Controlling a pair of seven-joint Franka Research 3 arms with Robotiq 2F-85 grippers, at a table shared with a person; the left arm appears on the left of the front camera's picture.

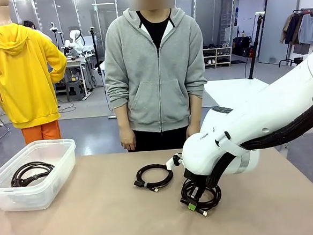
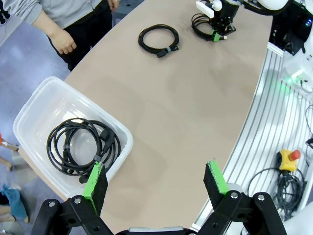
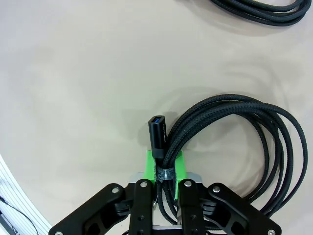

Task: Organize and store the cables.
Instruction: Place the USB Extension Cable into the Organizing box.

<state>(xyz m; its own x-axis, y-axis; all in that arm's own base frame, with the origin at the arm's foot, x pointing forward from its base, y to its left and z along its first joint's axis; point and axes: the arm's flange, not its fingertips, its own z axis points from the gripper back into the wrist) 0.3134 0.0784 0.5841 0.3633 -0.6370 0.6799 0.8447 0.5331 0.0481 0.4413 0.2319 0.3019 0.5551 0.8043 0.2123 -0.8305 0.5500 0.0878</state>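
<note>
Two cables lie in the bin at the left edge of the surface. The left hand hangs wide near it. A third cable lies at the middle. The right hand pinches the fourth cable further right. Two are left, I judge. The print on the right arm is too small to read.

Past my tan desk: grey floor, glass partition wall at the back, low shelf far right, clothes rack beyond it.
</note>
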